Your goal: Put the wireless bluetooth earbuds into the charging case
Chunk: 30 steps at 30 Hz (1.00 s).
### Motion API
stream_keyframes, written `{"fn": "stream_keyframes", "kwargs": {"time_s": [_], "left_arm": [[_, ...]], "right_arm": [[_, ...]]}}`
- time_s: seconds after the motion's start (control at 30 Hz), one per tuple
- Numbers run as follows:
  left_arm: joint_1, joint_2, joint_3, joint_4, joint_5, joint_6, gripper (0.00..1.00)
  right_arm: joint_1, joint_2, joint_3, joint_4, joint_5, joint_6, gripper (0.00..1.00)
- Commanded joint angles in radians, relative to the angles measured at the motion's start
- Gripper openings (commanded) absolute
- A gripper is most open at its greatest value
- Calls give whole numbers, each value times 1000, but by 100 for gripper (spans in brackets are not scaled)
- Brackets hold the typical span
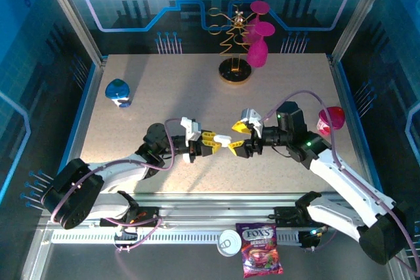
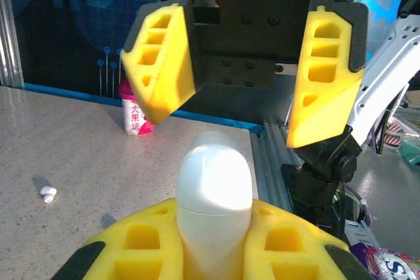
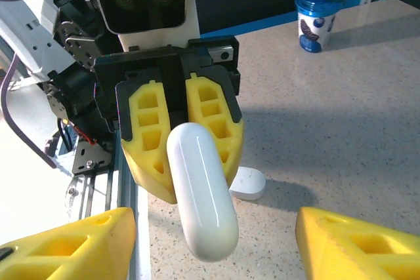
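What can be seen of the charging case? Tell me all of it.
The charging case is a smooth, glossy white plastic pill with rounded ends. A fine seam runs around it near the grip and no gap shows there, so it looks shut. One end is clamped between the yellow jaws of the left gripper. The rest sticks out lengthwise, held above the tabletop. Its free end points at the right gripper, whose jaws stand open and clear of it. Nothing else touches it.

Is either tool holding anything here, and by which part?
The left tool clamps the charging case by one end; the other end sticks out free. The right tool stands open, holding nothing.
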Motion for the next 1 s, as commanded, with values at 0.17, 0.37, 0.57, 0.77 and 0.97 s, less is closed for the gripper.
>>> {"fn": "stream_keyframes", "kwargs": {"time_s": [0.17,0.37,0.57,0.77,0.97], "left_arm": [[3,-26,33,9,38,-8,6],[3,-27,23,3,24,6,8],[2,-30,9,2,-8,30,22],[4,-52,-39,1,-116,77,78],[6,-105,-99,-123,-323,196,92]], "right_arm": [[48,81,24,-1,-81,-82,49],[56,97,36,-33,-68,-102,29],[56,84,19,-7,-11,-85,19],[29,114,-4,85,105,26,19],[-76,290,29,213,243,426,13]]}}
